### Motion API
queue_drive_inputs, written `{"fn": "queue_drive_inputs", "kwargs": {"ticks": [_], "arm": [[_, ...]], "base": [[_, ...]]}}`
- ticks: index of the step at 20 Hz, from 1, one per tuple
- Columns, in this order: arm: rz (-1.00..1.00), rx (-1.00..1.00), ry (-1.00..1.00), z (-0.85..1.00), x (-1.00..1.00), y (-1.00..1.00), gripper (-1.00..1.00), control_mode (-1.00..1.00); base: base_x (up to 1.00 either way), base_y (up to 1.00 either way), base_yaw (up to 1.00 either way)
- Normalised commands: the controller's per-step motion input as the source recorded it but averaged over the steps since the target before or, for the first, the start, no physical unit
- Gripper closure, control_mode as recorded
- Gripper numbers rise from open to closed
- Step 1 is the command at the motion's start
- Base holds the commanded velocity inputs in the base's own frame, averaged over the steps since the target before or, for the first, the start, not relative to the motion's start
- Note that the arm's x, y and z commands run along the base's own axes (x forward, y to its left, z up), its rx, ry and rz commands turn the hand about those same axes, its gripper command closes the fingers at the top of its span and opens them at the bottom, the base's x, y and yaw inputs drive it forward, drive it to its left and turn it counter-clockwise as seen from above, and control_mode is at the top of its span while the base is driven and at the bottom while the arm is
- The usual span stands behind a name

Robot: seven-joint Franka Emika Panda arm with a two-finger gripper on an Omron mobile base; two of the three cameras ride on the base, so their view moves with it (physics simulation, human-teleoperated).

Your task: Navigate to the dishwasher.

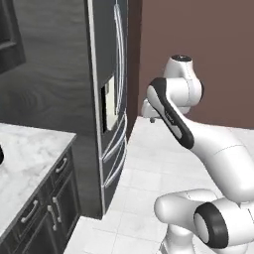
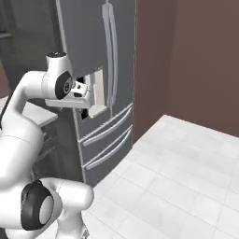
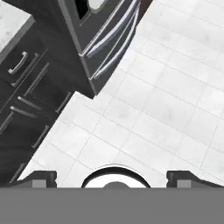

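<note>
The big grey fridge point(image 1: 111, 99) stands left of wide open white floor point(image 2: 186, 177). The gripper point(image 3: 112, 178) jaws are apart.

One fridge point(image 1: 110, 99) (two drawers point(image 2: 105, 140))

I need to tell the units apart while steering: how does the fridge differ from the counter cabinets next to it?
The fridge stands tall, rising out of the top of the left base view; the cabinets are low, topped by a white marble counter. The fridge front is smooth grey with long curved silver handles and a dispenser recess; the cabinets are dark wood-grain with short bar handles. Both stand on the white tiled floor.
</note>
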Motion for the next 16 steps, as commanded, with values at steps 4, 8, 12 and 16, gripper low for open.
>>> {"fn": "queue_drive_inputs", "kwargs": {"ticks": [4, 8, 12, 16], "arm": [[0.0, 0.0, 0.0, 0.0, 0.0, 0.0, -1.0, 1.0], [0.0, 0.0, 0.0, 0.0, 0.0, 0.0, -1.0, 1.0], [0.0, 0.0, 0.0, 0.0, 0.0, 0.0, -1.0, 1.0], [0.0, 0.0, 0.0, 0.0, 0.0, 0.0, -1.0, 1.0]], "base": [[-0.09, 0.09, -0.94], [-0.03, 0.16, -0.92], [0.0, 0.23, -0.9], [0.0, 0.2, -0.88]]}}
